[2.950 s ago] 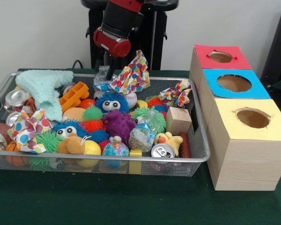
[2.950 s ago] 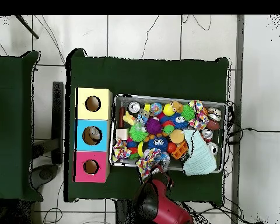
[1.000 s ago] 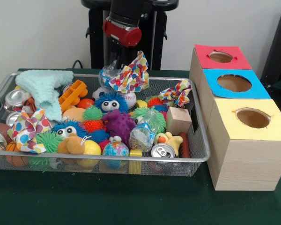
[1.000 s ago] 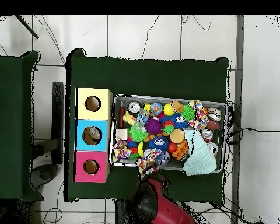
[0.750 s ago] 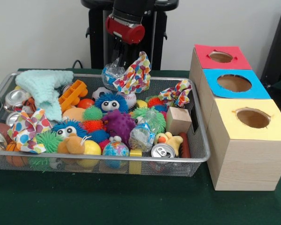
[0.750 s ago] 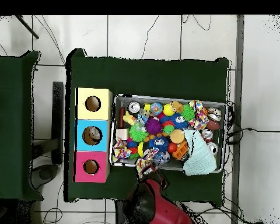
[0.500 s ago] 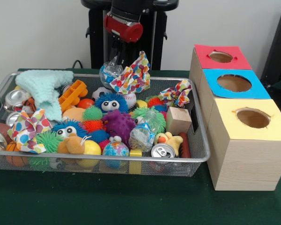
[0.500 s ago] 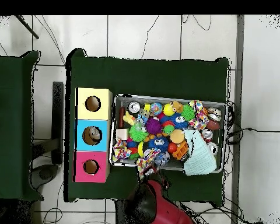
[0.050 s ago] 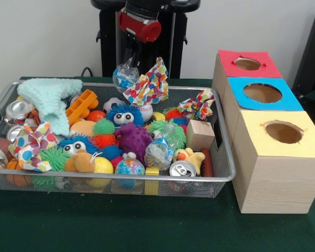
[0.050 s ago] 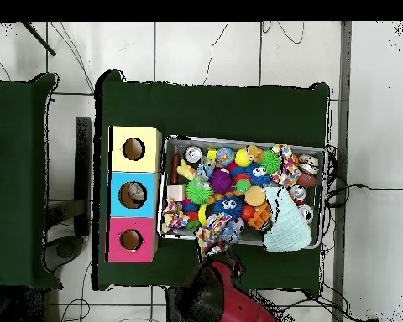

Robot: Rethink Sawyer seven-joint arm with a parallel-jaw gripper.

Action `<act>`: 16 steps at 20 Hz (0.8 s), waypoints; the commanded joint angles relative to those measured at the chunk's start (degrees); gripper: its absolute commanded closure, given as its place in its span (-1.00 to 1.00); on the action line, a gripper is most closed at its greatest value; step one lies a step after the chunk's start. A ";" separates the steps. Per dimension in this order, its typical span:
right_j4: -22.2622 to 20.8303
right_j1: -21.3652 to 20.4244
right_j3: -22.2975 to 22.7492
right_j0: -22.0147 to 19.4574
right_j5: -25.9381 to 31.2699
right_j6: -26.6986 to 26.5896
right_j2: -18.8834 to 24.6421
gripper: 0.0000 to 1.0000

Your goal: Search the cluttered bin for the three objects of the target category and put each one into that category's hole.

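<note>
Crumpled bottle is out of the bin, now it needs a hole

So the gripper (image 9: 130,59) is pinched on the top of a clear crumpled plastic bottle (image 9: 125,76) with a blue label, and the bottle hangs in the air above the far rim of the wire bin (image 9: 227,157), right beside the polka-dot cloth (image 9: 148,83) that sticks up there. I'd call this the carry step: one item picked, not yet dropped. Next move, as I see it, is swinging it sideways over to the row of boxes on the green worktop (image 9: 147,226), the red box (image 9: 248,64), blue box (image 9: 262,93) and yellow box (image 9: 283,132). Can't tell which hole matches it. The bottle dangles loosely, so it'll need lining up over the opening before letting go.
</note>
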 commanded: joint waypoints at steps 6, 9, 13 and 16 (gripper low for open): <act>3.24 -0.87 -8.28 1.17 8.85 6.52 1.13 1.00; 3.60 -0.61 -7.82 1.81 8.76 7.37 1.48 1.00; 3.77 -0.22 -6.84 1.72 7.53 8.44 1.91 1.00; 3.57 0.40 -6.53 1.43 5.96 8.96 2.40 1.00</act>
